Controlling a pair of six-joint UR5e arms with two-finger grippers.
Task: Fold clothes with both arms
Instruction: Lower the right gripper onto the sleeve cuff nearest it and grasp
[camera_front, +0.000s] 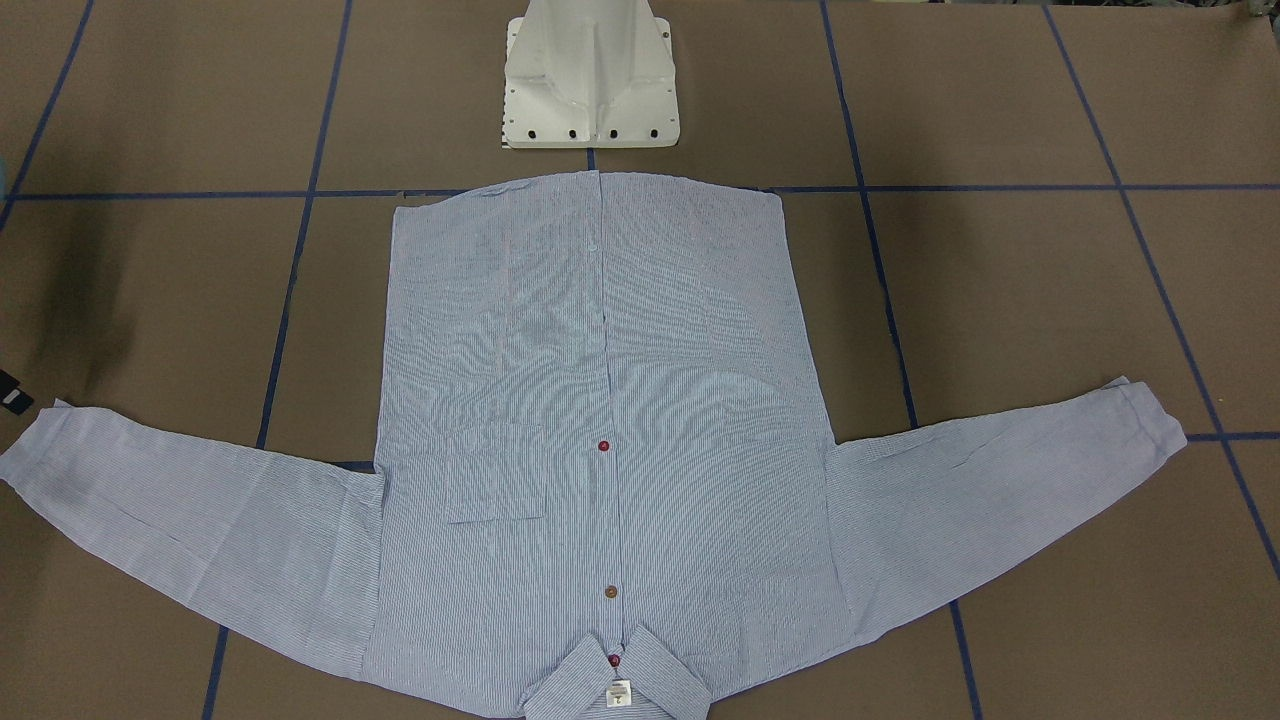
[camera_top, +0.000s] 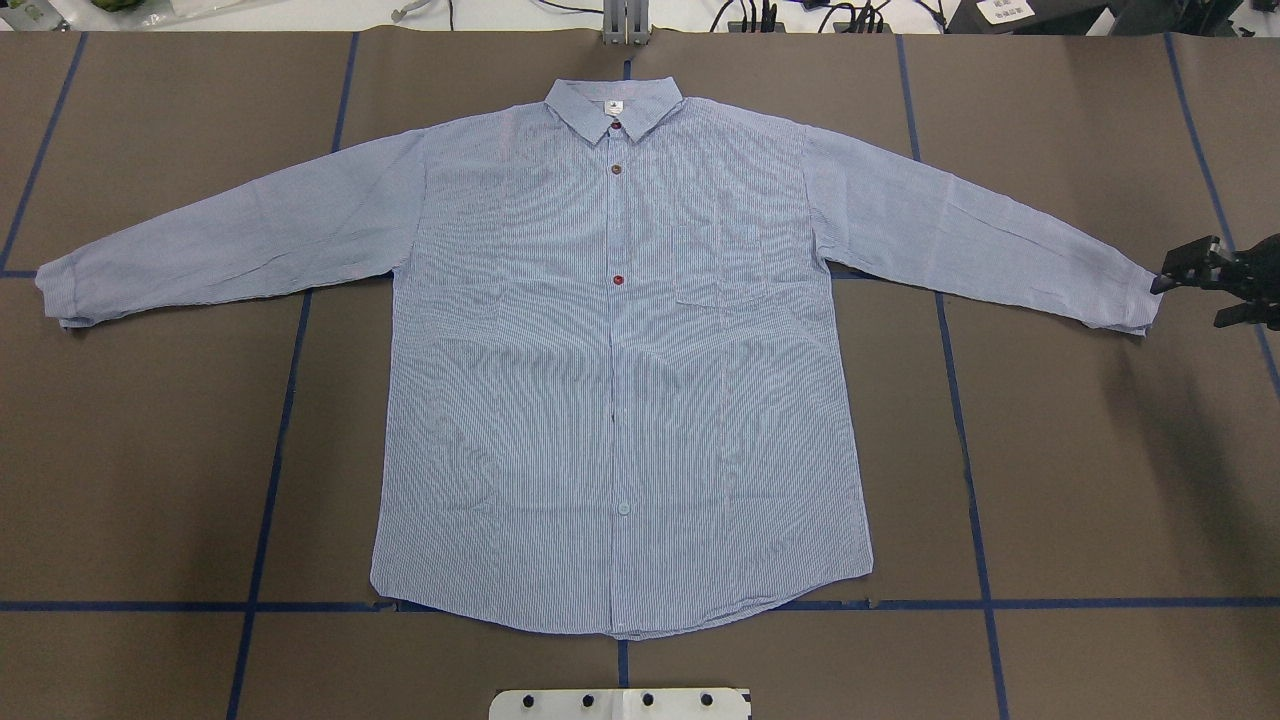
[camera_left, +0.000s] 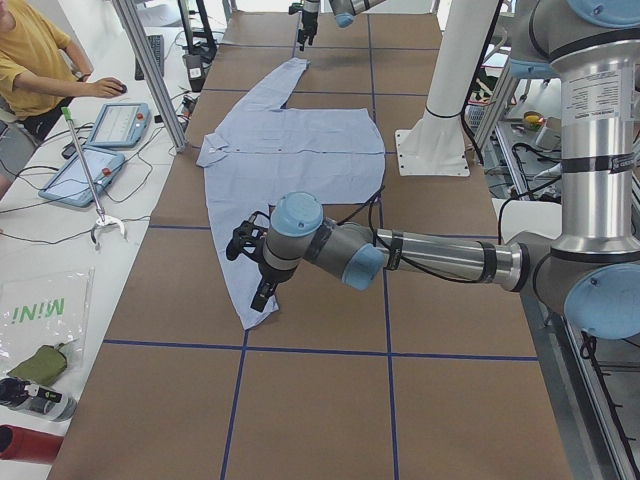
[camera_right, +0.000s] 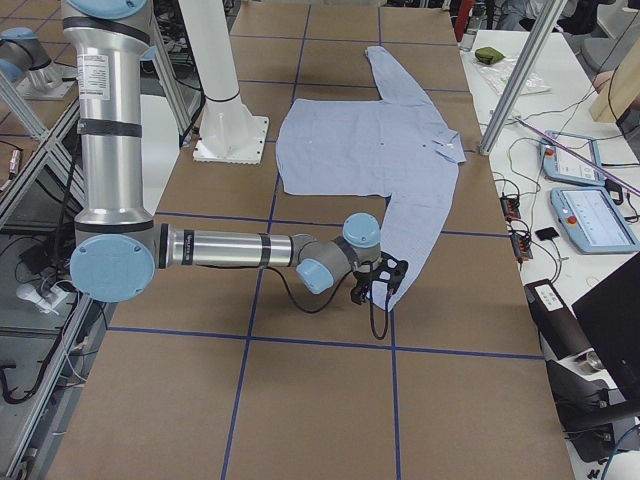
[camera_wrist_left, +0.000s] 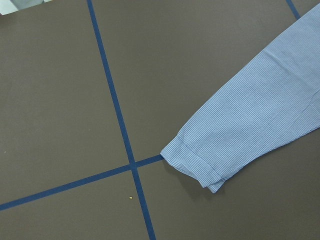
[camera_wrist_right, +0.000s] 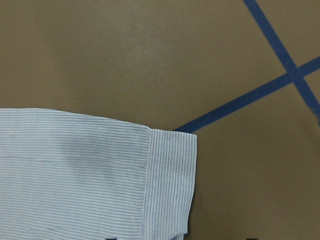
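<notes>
Right claw (camera_top: 1187, 305) spread beside cuff (camera_top: 1138, 303) of shirt (camera_top: 620, 350), shirt lying flat

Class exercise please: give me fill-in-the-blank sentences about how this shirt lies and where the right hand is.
The shirt lies flat with its buttoned front facing ____. Its collar points ____ from the robot's white base. The right hand is beside the cuff of one ____. The lines taped on the table are ____.
Missing words: up; away; sleeve; blue.
</notes>
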